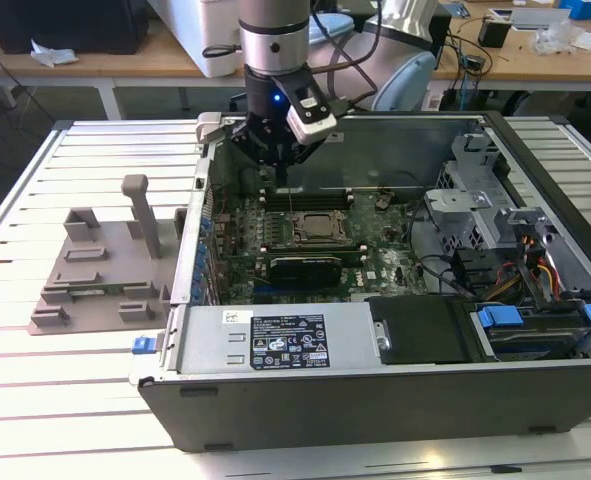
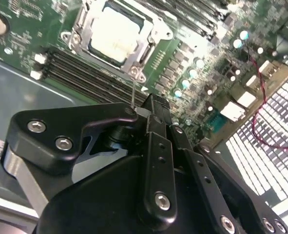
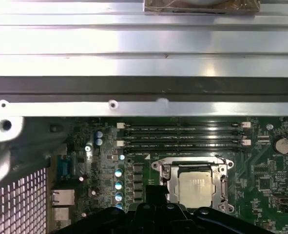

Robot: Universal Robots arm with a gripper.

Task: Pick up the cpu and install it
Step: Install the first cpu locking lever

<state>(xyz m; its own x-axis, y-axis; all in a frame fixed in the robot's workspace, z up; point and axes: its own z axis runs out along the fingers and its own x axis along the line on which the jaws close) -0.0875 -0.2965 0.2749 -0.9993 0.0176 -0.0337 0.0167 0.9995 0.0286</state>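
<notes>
Hovering over the open case, the gripper sits above the far edge of the board, near the RAM slots. Its black fingers look pressed together with nothing between them, so narrow and empty as far as I can see.

The cpu is already sitting in the socket on the board, silver top up, and you can see it in both wrist views. The socket's metal frame surrounds it. The gripper is just beside it, on the RAM-slot side, not touching.

The case lies on its side on a table made of pale slatted aluminium rails. On the exterior view's left, a grey plastic fixture with an upright post sits on the slats, well apart from the gripper. Behind it all there's a wooden workbench with cables and boxes.
</notes>
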